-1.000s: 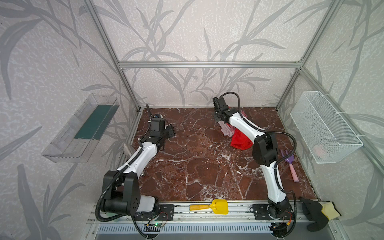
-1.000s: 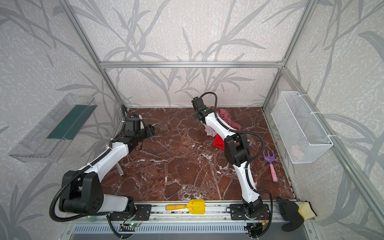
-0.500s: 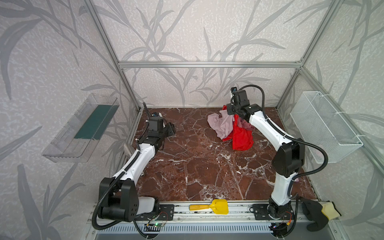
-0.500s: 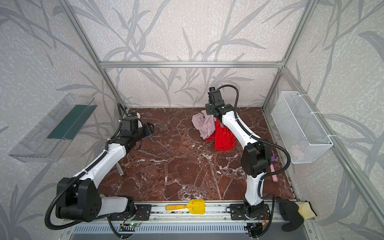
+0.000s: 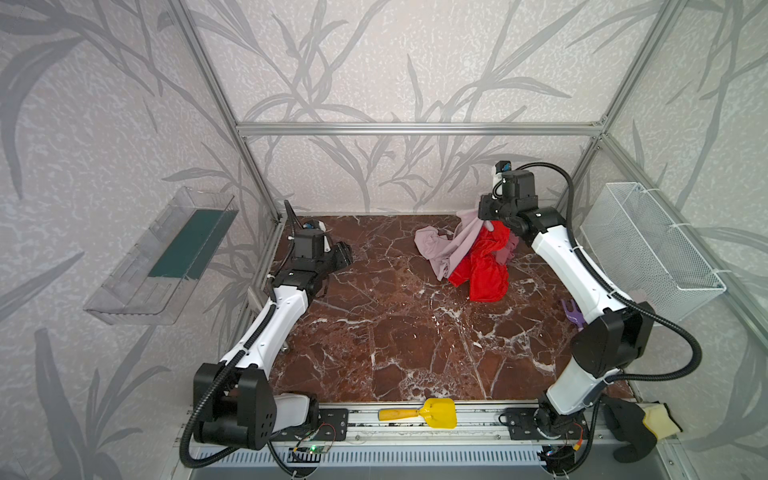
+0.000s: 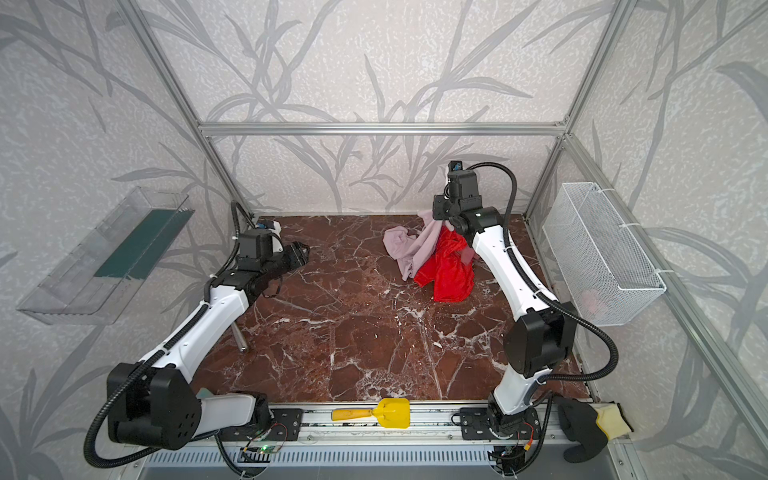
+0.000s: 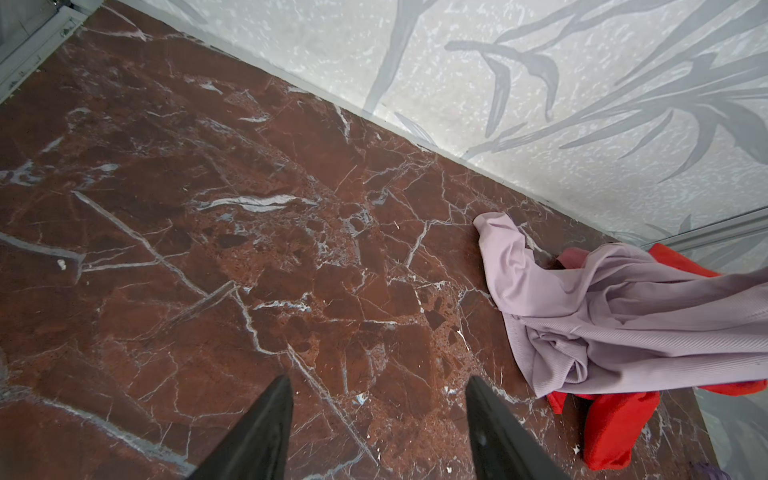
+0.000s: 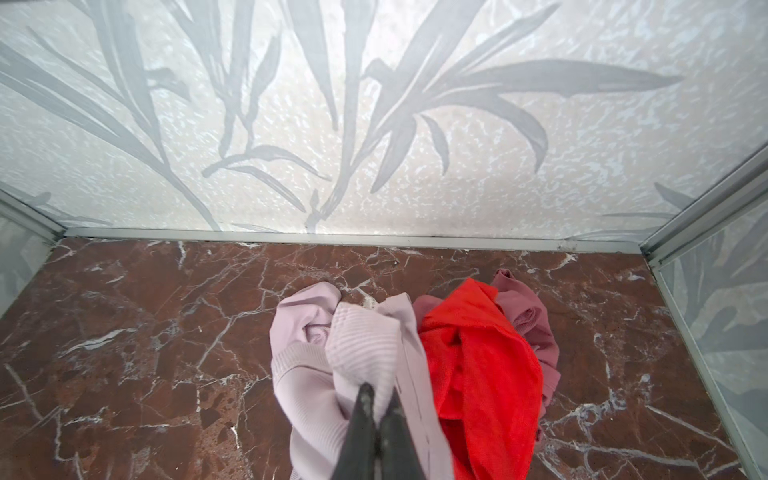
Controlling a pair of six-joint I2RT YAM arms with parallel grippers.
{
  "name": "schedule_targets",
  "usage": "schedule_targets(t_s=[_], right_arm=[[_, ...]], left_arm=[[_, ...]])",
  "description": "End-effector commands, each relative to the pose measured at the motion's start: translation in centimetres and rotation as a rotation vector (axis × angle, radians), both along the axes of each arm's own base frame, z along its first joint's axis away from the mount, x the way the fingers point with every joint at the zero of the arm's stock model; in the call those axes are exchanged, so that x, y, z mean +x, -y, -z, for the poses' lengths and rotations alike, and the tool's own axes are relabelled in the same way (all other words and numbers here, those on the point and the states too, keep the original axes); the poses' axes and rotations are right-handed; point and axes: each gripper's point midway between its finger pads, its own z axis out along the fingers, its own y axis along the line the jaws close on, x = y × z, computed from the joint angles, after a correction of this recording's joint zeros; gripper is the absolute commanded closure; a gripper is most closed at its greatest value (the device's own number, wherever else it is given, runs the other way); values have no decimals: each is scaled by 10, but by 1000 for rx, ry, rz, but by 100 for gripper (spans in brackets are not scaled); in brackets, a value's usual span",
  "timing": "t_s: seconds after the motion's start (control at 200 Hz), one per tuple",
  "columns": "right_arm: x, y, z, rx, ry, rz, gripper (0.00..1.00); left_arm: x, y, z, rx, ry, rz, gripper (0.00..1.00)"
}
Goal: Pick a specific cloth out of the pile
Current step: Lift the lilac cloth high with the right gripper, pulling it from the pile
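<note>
Pale lilac-pink cloth (image 5: pixel 436 249), a thin, plain, finely ribbed fabric piece, lies toward the back of the red-brown marble tabletop (image 5: pixel 374 332). One end is lifted and drawn taut. The rest trails on the marble at the left edge of the pile (image 5: pixel 482 262), touching the bright red cloth (image 5: pixel 486 270). A dusty-mauve cloth (image 8: pixel 536 328) lies on the right side of the red one.

The fabric appears light, limp and clingy, so it is likely to drag its neighbours. A pinch on a bunched fold or hem, as here, should hold better than one on a flat layer.

Right gripper (image 8: pixel 376 401): jaws pressed together on a gathered fold of the lilac cloth, arm stretched to the far side, wrist raised above the pile.

Left gripper (image 7: pixel 376 384): jaws apart, holding nothing, high over bare marble at far left, well apart from the cloths.
</note>
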Motion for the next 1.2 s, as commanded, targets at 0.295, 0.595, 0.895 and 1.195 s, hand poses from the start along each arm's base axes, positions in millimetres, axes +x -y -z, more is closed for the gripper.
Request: schedule_targets(t_s=[0.295, 0.595, 0.895, 1.195], right_arm=[[-36, 1, -86, 102, 132, -57, 100], [-73, -8, -153, 212, 243, -149, 100], [-110, -34, -203, 337, 292, -328, 100], [-160, -74, -247, 363, 347, -504, 100]], left_arm=[[-8, 9, -33, -31, 61, 35, 36], [-17, 11, -49, -31, 87, 46, 37], [-29, 9, -65, -37, 108, 40, 38], [-47, 4, -88, -24, 138, 27, 39]])
